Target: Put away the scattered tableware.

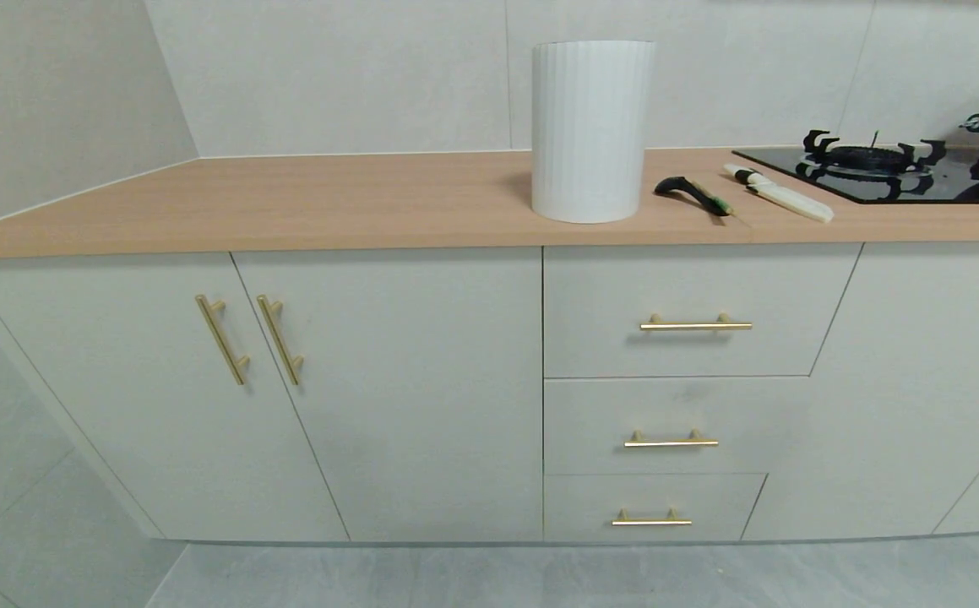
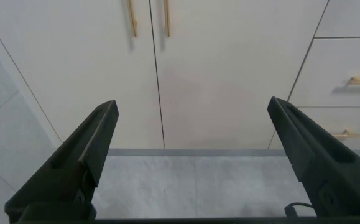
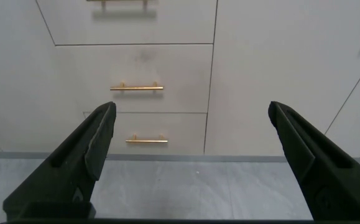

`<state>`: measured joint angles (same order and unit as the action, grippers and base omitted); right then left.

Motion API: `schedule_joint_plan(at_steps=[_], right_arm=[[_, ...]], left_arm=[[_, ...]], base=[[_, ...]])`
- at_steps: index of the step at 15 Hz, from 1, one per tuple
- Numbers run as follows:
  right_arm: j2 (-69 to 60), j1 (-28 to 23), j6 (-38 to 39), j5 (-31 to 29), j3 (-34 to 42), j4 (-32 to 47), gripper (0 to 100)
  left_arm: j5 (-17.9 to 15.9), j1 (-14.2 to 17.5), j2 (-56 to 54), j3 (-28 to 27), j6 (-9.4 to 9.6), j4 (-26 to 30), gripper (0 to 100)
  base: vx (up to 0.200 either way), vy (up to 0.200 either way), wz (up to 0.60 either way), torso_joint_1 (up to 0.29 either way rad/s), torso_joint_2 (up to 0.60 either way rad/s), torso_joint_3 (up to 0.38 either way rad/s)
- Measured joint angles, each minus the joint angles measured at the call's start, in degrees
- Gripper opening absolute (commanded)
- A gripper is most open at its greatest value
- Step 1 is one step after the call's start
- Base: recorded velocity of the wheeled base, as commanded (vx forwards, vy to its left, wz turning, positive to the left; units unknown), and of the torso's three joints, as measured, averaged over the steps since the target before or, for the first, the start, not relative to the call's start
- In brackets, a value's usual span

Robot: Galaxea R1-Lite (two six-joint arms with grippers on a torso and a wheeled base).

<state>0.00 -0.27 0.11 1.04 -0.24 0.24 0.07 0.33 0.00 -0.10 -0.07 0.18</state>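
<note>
On the wooden countertop (image 1: 286,203) stands a tall white ribbed holder (image 1: 592,131). Just right of it lie a black-handled peeler (image 1: 693,193) and a white knife (image 1: 779,193) with a white sheath. My left gripper (image 2: 192,112) hangs low in front of the double cabinet doors, open with nothing between its fingers. My right gripper (image 3: 192,112) is open too, low before the lower drawers, holding nothing.
A black gas hob (image 1: 894,173) with pan supports occupies the counter's far right. Below the counter are double doors with gold handles (image 1: 248,339) and three stacked drawers (image 1: 683,325). Grey tiled floor (image 1: 540,578) lies in front.
</note>
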Motion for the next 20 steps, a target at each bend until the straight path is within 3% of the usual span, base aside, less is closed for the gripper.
schedule_joint_plan(at_steps=[4, 7, 12, 20], right_arm=[[2.56, 0.68, 2.45, 2.35, -8.22, 1.08, 100], [12.42, 1.72, 2.27, 6.44, -12.52, 1.15, 100], [40.38, 6.88, 2.35, 8.95, -22.80, 0.27, 100], [88.98, 12.58, 3.08, 9.30, -40.83, -11.00, 100]], left_arm=[[0.00, -0.02, 0.00, 0.00, 0.00, 0.00, 100], [0.00, -0.02, 0.00, 0.00, 0.00, 0.00, 100], [0.00, 0.00, 0.00, 0.00, 0.00, 0.00, 100], [0.00, 0.00, 0.00, 0.00, 0.00, 0.00, 100]], base=[[0.000, 0.000, 0.00, 0.000, 0.00, 0.000], [0.000, 0.000, 0.00, 0.000, 0.00, 0.000], [0.000, 0.000, 0.00, 0.000, 0.00, 0.000], [0.000, 0.000, 0.00, 0.000, 0.00, 0.000]])
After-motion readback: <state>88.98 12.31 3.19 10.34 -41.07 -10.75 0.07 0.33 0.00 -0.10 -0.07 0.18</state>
